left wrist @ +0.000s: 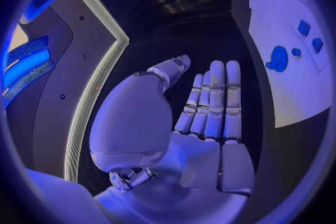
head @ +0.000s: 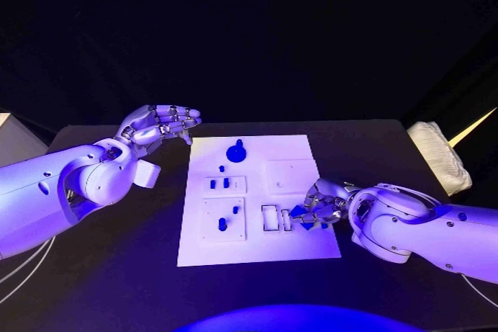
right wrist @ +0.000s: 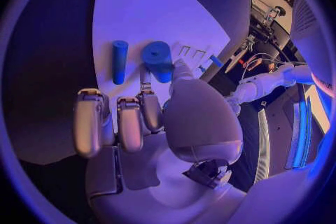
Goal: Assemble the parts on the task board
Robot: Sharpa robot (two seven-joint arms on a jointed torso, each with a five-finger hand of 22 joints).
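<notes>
right hand on a blue part at the board's near-right corner

the right hand (head: 324, 204) sits low over the near-right corner of the task board (head: 272, 245), its fingers curled in around a small blue part (head: 301, 213) pinched at their tips, just beside the two slotted holders (head: 278, 219). in the right wrist view a short blue cylinder (right wrist: 158, 59) sits at the fingertips (right wrist: 148, 107) and a thin blue rod (right wrist: 120, 61) lies just beside it on the white plate. the left hand (head: 157, 124) hovers off the far-left edge of the board, fingers together and partly curled, holding nothing.

the parts look like small, rigid plastic pieces: light, stiff, smooth and probably easy to let slip or roll. a pinch across the round body, not the ends, seems the safest hold.

as for receptacles, the two square insert blocks (head: 224, 219) on the left half of the board each have small blue pegs standing in them; a round blue knob (head: 237, 153) stands at the far end. whether the slotted holders hold anything i cannot tell.
</notes>
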